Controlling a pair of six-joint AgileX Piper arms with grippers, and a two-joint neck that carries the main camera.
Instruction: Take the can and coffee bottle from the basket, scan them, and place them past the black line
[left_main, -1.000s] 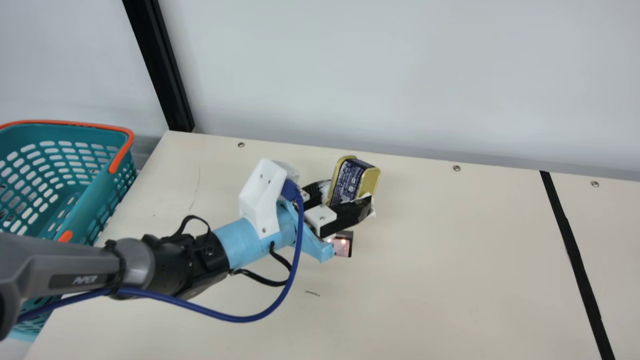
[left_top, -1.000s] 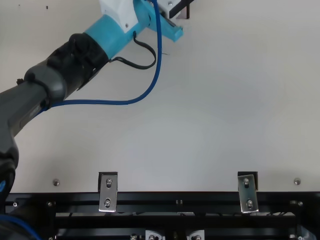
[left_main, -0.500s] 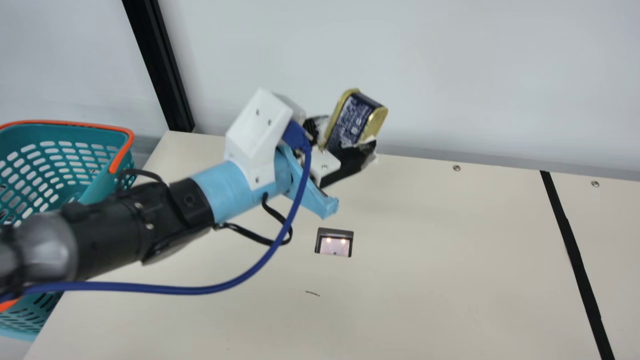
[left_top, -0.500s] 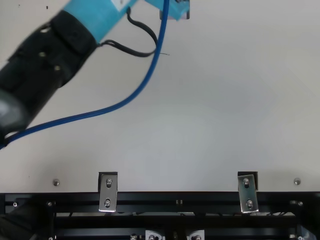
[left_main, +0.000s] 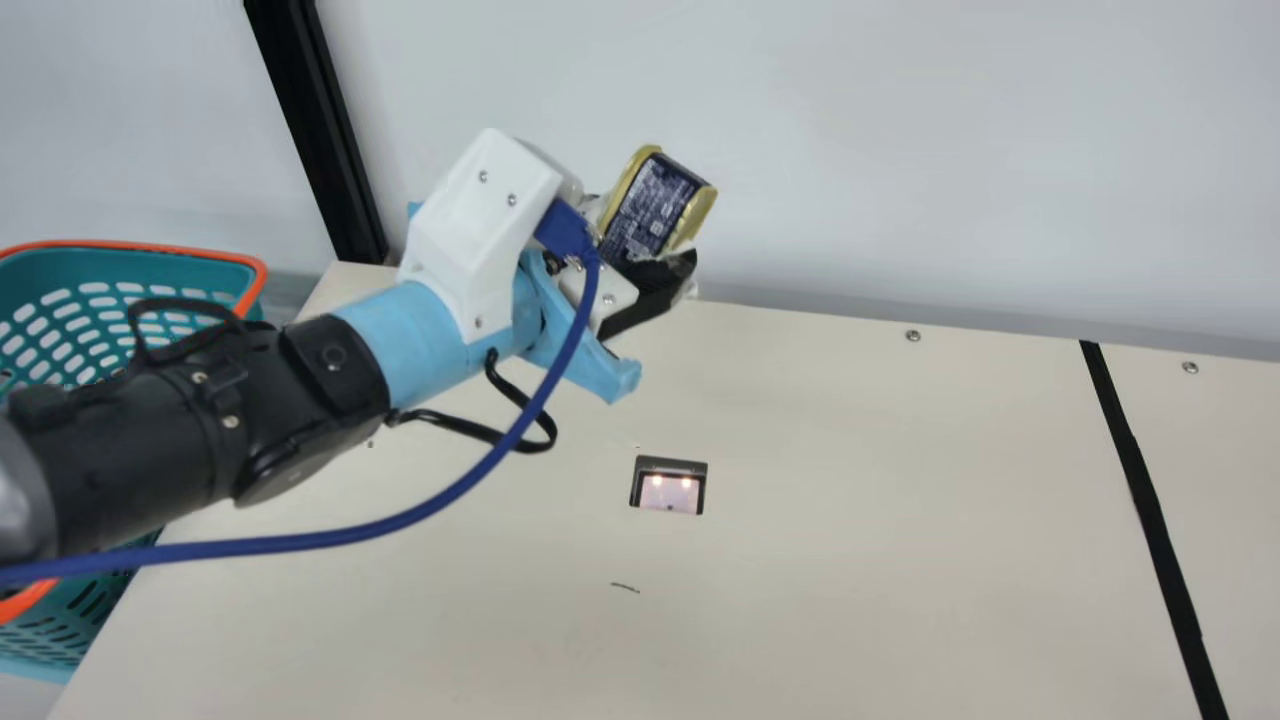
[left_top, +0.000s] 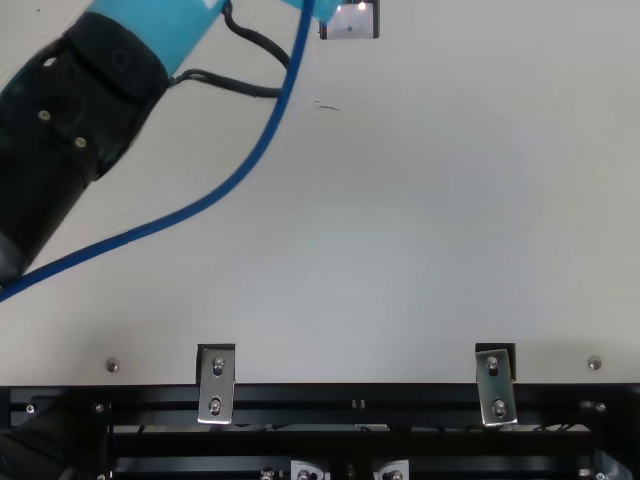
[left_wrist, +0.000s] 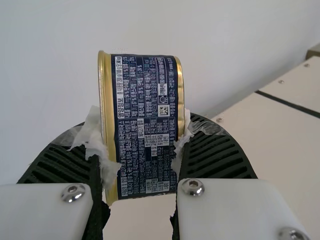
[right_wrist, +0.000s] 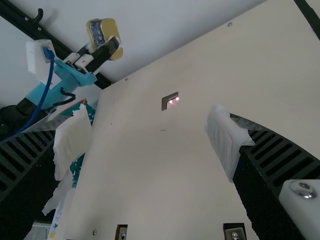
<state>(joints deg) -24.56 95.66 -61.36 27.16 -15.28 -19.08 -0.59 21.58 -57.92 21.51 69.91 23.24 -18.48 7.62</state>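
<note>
In the main view my left gripper is shut on the gold-rimmed dark blue can, held up above the table's back edge. The left wrist view shows the can clamped between the ribbed fingers of my left gripper, its printed label facing the camera. My right gripper stands open in the right wrist view, nothing between its taped fingers. The teal basket is at the main view's left, partly behind the left arm. The black line crosses the table at the right.
A scanner window with two lit spots is set in the table. A black post rises behind the table's back left corner. Metal brackets line the near edge in the top view.
My left arm has lifted the can from near the scanner up and back, then shifted it slightly left. The scanner window, partly covered earlier, is now uncovered in the main view.
</note>
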